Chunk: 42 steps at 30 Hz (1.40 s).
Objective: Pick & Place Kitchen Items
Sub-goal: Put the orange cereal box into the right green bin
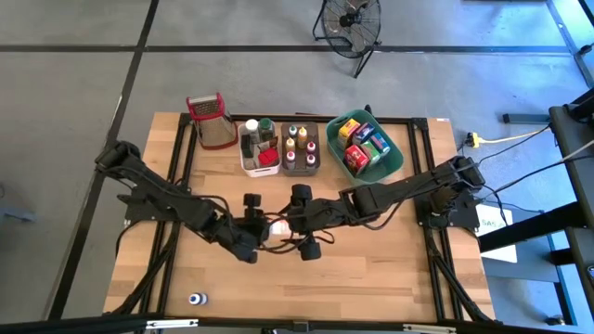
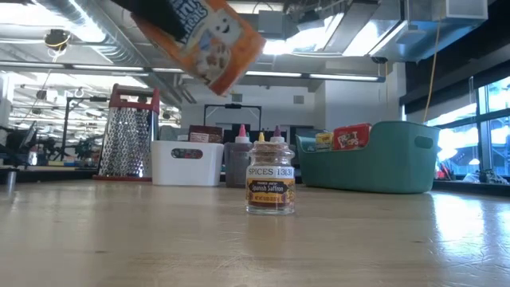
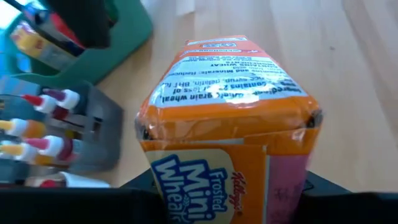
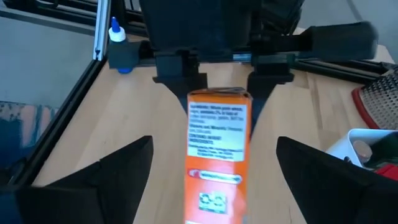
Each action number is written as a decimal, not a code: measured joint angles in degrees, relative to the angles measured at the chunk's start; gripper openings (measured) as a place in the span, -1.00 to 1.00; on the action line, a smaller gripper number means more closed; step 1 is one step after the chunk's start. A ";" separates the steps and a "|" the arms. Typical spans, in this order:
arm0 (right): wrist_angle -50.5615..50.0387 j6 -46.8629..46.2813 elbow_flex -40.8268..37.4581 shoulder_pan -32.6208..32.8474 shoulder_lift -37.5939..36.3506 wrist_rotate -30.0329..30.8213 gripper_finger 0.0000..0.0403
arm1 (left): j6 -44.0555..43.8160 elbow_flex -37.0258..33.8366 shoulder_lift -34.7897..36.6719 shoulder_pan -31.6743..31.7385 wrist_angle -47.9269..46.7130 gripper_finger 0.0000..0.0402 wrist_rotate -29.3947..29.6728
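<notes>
The left gripper [image 4: 221, 78] holds a small orange cardboard cereal box [image 3: 231, 134] up in the air over the middle of the wooden bench [image 1: 371, 269]. Its jaws are clamped on one end of the box. The right gripper [image 1: 290, 225] sits just across from it, with its jaws wide apart, one on each side of the box's free end, not touching it. Under the box, a little glass spice jar [image 2: 270, 178] stands upright on the bench. Farther behind the jaws are a steel grater [image 1: 212, 121], a white bin [image 1: 261, 160] and a teal bin [image 1: 390, 162].
</notes>
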State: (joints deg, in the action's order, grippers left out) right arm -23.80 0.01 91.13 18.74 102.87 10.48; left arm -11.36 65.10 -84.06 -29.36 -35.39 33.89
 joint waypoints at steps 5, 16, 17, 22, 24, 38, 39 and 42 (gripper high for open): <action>-0.19 0.02 0.00 0.00 0.00 1.52 0.71 | 1.19 0.00 -0.32 0.00 1.33 -0.30 3.43; -0.34 1.07 -0.02 0.00 -0.01 3.51 0.71 | 3.16 0.00 -0.32 -0.02 6.56 -0.30 7.22; -0.45 1.33 -0.02 0.00 0.00 4.20 0.71 | 3.57 0.00 -0.32 -0.02 7.51 -0.30 7.19; -0.43 2.38 -0.02 -0.04 0.00 4.94 0.71 | 5.10 0.00 -0.32 -0.04 9.61 -0.30 7.11; -0.43 2.44 -0.02 -0.06 -0.01 4.94 0.71 | 5.12 0.00 -0.32 -0.02 10.04 -0.30 7.11; -0.44 2.97 -0.02 -1.61 0.29 4.24 0.71 | 4.57 0.00 -0.32 0.01 11.08 -0.30 7.11; -0.58 2.99 -0.04 -1.62 0.36 4.25 0.71 | 4.58 0.00 -0.32 0.07 10.99 -0.30 7.09; -0.24 3.72 -0.04 -1.72 0.97 3.68 0.69 | 4.61 0.00 -0.32 0.26 11.16 -0.30 6.33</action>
State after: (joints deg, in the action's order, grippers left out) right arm -24.04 3.73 91.09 17.03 103.84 14.16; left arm -6.74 65.10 -84.38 -29.10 -24.23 40.21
